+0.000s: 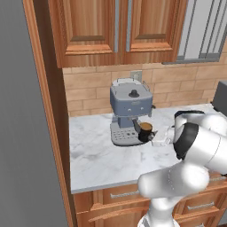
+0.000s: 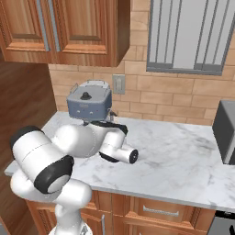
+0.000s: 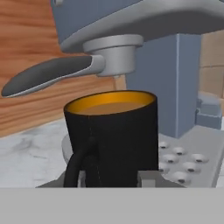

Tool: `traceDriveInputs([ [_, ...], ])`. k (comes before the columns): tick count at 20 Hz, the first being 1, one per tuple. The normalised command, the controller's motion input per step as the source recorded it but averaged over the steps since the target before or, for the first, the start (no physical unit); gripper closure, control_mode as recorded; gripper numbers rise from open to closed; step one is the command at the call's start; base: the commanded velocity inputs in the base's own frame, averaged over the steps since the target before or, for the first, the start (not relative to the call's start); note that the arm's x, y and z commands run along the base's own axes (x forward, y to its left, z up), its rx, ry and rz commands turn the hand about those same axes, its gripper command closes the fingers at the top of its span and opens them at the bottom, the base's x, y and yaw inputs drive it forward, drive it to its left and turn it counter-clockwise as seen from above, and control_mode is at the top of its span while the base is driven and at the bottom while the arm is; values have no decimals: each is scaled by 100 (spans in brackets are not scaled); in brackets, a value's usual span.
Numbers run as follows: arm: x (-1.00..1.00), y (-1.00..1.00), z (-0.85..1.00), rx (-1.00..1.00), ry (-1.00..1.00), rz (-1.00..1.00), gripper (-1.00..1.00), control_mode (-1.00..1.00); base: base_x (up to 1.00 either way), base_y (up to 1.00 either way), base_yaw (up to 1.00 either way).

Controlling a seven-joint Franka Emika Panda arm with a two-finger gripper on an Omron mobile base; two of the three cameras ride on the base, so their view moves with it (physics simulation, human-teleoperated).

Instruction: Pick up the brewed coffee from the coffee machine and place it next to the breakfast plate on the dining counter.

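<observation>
On the marble bench under the wooden cabinets, the brewed coffee (image 1: 145,130) is at the gripper, moved out to the right from under the spout of the coffee machine (image 1: 130,103). The gripper (image 1: 156,138) is in close at the mug; in the hand view the mug (image 3: 113,138) is looming right up front. Can't tell if the jaws are apart or clamped. So it's early days I'd say: carrying and placing by the breakfast plate are left.
</observation>
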Motion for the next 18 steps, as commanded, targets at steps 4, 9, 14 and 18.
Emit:
traceDriveInputs([
  [4,-33,-48,23,0,0,-6,100,-100,0,0,0],
  [9,-28,-24,75,0,-3,0,100,-100,0,0,0],
  [14,-48,0,96,-1,-2,2,100,-100,0,0,0],
  [18,-72,5,64,-8,0,1,100,-100,0,0,0],
])
